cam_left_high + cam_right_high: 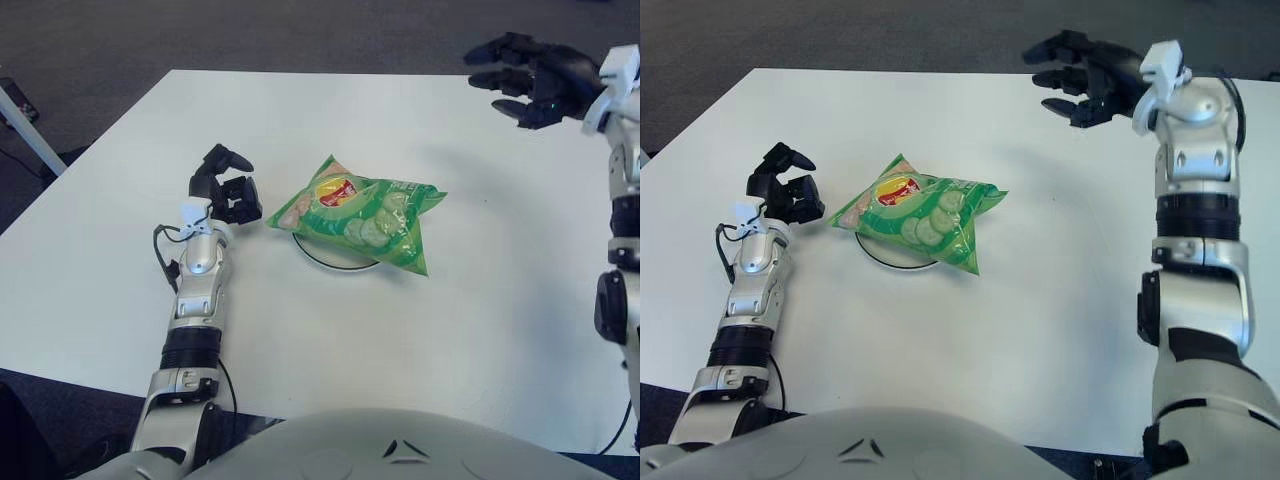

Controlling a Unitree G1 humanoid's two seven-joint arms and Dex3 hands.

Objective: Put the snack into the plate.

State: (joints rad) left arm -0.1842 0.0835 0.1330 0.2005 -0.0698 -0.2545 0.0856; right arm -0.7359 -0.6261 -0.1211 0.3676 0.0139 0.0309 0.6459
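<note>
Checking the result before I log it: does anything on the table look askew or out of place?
Slightly. The green snack bag lies on the plate but is much larger than it, hiding most of the rim, and its right corner overhangs the white table. Nothing spilled or torn. Neither the left hand nor the right hand holds anything.

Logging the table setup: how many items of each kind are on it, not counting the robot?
Snack bag, green, lying on the plate: 1
Plate, white, mostly hidden under the bag: 1
Total: 2
</note>
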